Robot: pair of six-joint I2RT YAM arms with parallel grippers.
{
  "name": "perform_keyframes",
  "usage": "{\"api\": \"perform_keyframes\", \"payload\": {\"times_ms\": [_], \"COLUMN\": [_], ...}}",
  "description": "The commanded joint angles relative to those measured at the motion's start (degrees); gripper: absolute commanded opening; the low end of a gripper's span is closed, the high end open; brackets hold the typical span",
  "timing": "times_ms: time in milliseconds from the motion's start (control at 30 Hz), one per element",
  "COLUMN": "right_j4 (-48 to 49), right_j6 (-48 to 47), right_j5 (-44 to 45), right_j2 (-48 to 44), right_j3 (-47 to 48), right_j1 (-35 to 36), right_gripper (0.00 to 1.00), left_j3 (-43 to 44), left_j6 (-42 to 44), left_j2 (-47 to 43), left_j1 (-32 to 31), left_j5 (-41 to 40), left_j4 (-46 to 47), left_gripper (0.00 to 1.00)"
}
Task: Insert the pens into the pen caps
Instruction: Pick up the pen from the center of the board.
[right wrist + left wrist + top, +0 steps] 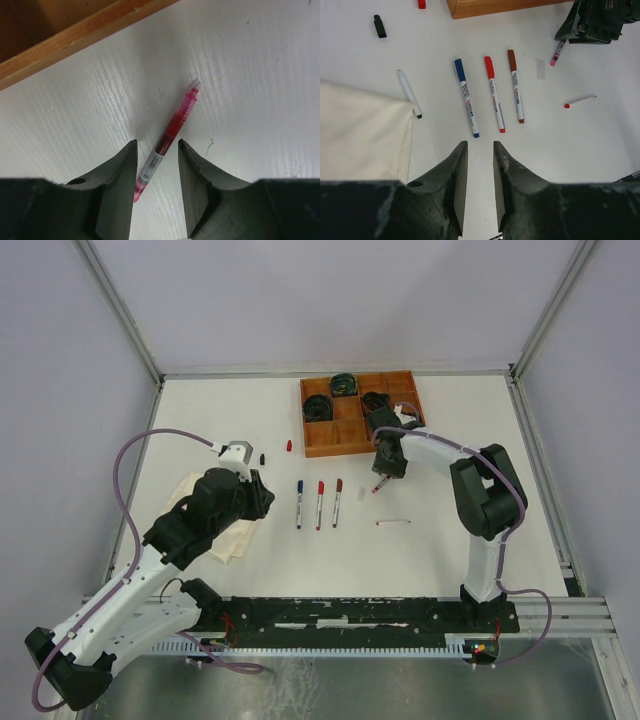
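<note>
slim translucent pink pen (172, 125), grained wooden tray (75, 35)

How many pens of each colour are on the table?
Blue pen: 1
Red: 2, the capped red pen and the red-tipped pen
Brown pen: 1
Black-tipped pen: 1
Pink pen: 1
Total: 6 pens

Near the brown wooden tray (345, 451): a white blue-capped pen (466, 97), a red-capped pen (494, 94), a brown-capped pen (516, 92), a pink pen (172, 125), cream cloth (360, 135).
</note>
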Motion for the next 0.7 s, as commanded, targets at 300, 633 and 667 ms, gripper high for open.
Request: {"api": "perform_keyframes", "payload": {"times_ms": [300,633,667], "right_j4": [1.59,3.35,3.47], "right_j6": [-1.07,-1.83,-1.87], "right_j5": [-0.49,-2.82,-3.03], "right_j2": [0.71,1.41,1.49], "right_j3": [-0.45,-2.48,-2.66], "right_j1": [-2.34,-2.81,-2.81], "right_gripper": [0.41,0.32,0.31], "left_j3": [0.07,-0.1,-0.14], "left_j6": [2.28,2.38,2.34], "left_j2": [0.17,0.28,0.33], "left_j1": [0.21,0.12,0.12], "left_j5": [-0.55,-0.42,-0.41], "left_j4": [1.44,1.31,1.31], "left_gripper": [0.33,0.33,0.33]}}
